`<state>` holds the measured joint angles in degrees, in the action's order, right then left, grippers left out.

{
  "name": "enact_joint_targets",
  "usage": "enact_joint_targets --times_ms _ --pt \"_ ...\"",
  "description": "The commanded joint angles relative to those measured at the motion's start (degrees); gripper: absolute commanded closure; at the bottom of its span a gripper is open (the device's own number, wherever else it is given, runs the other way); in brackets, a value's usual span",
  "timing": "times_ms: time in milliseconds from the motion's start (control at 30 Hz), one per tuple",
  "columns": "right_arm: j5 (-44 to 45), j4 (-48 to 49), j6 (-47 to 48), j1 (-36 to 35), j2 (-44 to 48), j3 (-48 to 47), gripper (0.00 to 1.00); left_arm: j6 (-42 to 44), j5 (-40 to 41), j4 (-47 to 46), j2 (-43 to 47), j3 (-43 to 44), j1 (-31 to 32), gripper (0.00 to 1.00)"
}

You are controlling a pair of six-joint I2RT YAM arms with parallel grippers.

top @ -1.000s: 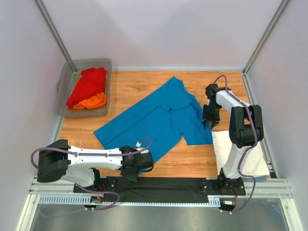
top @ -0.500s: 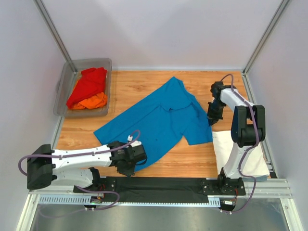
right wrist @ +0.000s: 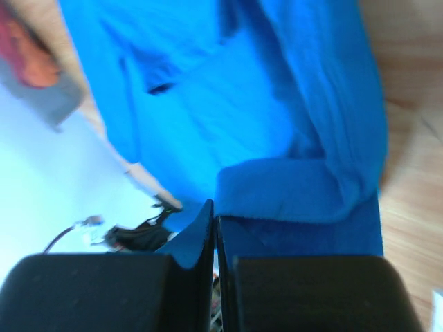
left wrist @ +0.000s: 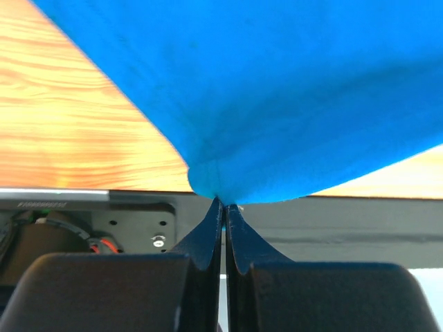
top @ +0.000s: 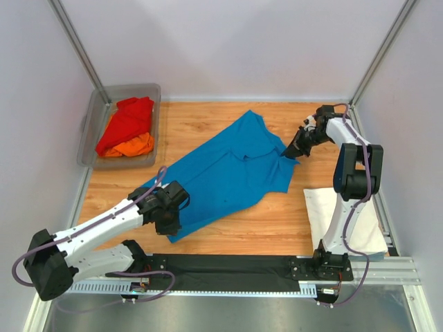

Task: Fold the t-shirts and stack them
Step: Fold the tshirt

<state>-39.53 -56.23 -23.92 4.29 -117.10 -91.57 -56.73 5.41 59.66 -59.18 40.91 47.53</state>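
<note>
Tightly clamped on the near hem of the blue shirt (top: 228, 173) with the left claw (left wrist: 223, 203); likewise pinched shut on its far corner with the right claw (right wrist: 212, 207).

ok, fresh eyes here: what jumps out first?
The bright blue cloth t-shirt sprawls across the middle of the wooden table, with the left end effector shut on its near hem corner and the right end effector on its far right edge. A grey see-through plastic tub at far left holds a red shirt and an orange shirt; a folded white shirt lies near right.
</note>
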Motion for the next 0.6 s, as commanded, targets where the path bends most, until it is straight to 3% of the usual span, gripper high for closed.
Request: enact_joint_targets --times_ms 0,267,567 --pt "-11.7 3.4 -5.95 0.01 -3.56 -5.62 1.0 -0.57 1.09 4.14 -0.41 1.02 -2.87 1.0" --pt "-16.63 4.63 -11.49 0.01 -10.78 -14.33 1.0 -0.05 2.77 7.05 -1.73 1.81 -11.84 1.0" --pt "-21.55 19.65 -26.06 -0.08 -13.15 -13.2 1.0 5.22 3.9 5.38 -8.32 5.75 -17.38 1.0"
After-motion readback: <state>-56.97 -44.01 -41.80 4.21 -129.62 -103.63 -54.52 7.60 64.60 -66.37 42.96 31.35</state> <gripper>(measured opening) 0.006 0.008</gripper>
